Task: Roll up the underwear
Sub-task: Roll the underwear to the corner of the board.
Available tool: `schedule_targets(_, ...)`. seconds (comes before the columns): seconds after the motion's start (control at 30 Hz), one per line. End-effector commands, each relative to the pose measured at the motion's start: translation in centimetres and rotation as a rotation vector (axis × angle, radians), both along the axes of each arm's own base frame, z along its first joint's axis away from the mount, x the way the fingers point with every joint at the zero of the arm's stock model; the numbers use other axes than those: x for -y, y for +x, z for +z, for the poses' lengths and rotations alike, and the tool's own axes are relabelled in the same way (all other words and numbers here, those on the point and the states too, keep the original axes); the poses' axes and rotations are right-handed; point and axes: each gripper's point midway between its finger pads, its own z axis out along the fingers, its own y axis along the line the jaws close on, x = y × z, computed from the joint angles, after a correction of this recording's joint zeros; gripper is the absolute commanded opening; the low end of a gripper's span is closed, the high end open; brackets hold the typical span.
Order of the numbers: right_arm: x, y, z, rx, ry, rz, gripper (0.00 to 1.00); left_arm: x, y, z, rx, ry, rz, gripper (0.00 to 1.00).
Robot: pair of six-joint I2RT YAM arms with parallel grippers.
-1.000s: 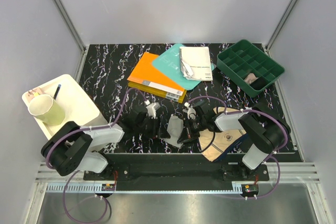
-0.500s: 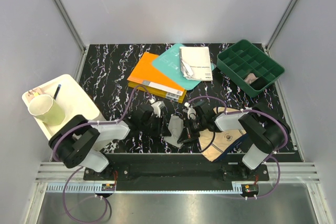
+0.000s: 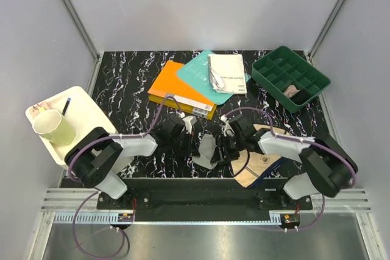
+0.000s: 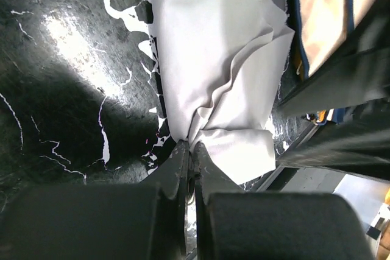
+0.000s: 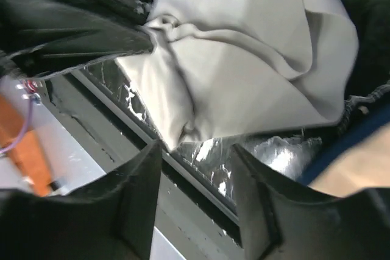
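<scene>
Underwear (image 4: 213,59) pinched by left tool (image 4: 191,150).

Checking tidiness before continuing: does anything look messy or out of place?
Yes. The light grey underwear is bunched and creased rather than rolled, a fold pinched in the left gripper. The beige bag lies spread beside it, partly under the right arm.

An orange book (image 3: 180,94) is lying toward the table's (image 3: 122,83) far edge, touching a teal book (image 3: 196,72) that is carrying a white spiral booklet (image 3: 226,73). A green divided tray (image 3: 285,68) is sitting at the far right corner. A white tray (image 3: 91,117) is resting at the left edge, holding a cream cup (image 3: 53,127) and a dark pen (image 3: 66,106).
</scene>
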Motion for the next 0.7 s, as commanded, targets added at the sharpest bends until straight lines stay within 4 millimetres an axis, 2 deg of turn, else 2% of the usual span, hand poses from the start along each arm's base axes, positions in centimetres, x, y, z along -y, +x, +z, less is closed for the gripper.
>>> schedule_targets(0.0, 1.0, 2.2, 3.4, 0.255, -0.108, 0.026, 0.58, -5.3, -3.1, -4.4, -0.149, 0.302, -0.007, 0.0)
schedule_targets(0.03, 0.1, 1.7, 4.9, 0.33, -0.102, 0.07, 0.59, -4.8, -2.9, -4.0, -0.153, 0.291, -0.014, 0.0)
schedule_targets(0.13, -0.7, 2.4, 6.3, 0.512, -0.143, 0.094, 0.61, -4.3, -3.1, -3.5, -0.18, 0.283, -0.037, 0.0)
schedule_targets(0.2, -2.0, 2.0, 6.9, 0.602, -0.134, 0.135, 0.61, -4.2, -3.3, -3.6, -0.194, 0.285, -0.046, 0.0)
schedule_targets(0.37, -4.0, 0.2, 6.3, 0.748, -0.186, 0.25, 0.56, -4.2, -3.4, -3.5, -0.209, 0.288, -0.056, 0.0)
schedule_targets(0.5, -5.1, -0.2, 4.9, 0.789, -0.247, 0.304, 0.5, -4.2, -3.6, -3.7, -0.217, 0.293, -0.059, 0.0)
schedule_targets(0.67, -6.1, -0.5, 4.2, 0.851, -0.287, 0.336, 0.49, -4.2, -3.6, -3.7, -0.219, 0.291, -0.059, 0.0)
